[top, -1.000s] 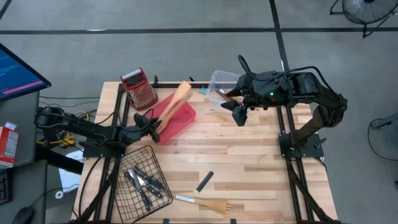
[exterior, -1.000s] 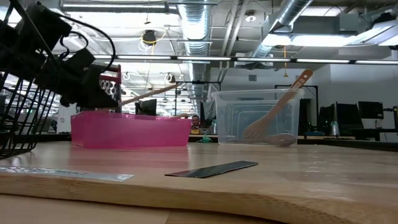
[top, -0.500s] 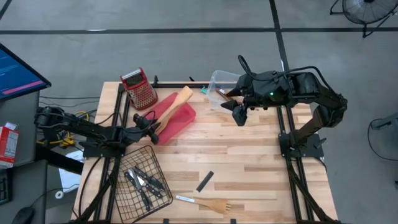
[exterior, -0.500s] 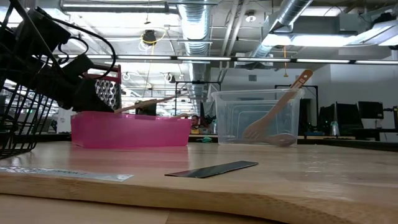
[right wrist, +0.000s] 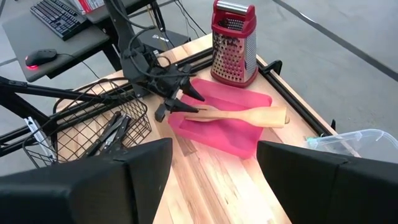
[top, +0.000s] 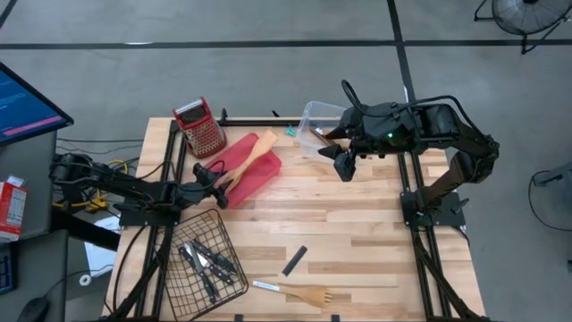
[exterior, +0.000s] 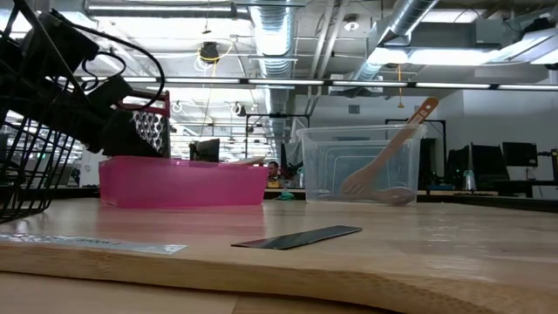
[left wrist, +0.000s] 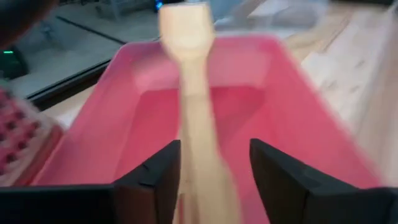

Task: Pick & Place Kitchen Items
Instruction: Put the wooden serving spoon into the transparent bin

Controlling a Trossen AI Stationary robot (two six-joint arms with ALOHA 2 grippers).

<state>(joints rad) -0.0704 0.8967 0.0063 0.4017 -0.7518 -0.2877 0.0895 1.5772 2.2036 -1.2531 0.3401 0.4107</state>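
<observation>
Butcher-block table [top: 357,233], overhead view. Left gripper [top: 217,182] at 9 o'clock, fingers parted around wooden spatula [top: 250,154] lying in red tray [top: 268,172]; released, apparently. Right gripper [top: 344,163] at 1 o'clock, open, empty. Knives [top: 207,262] in wire basket [top: 179,286]. Wooden fork [top: 308,293] at 6 o'clock unplaced.

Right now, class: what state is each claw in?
Left claw: open, fingers either side of the wooden spatula lying in the red tray.
Right claw: open, holding nothing.
</observation>
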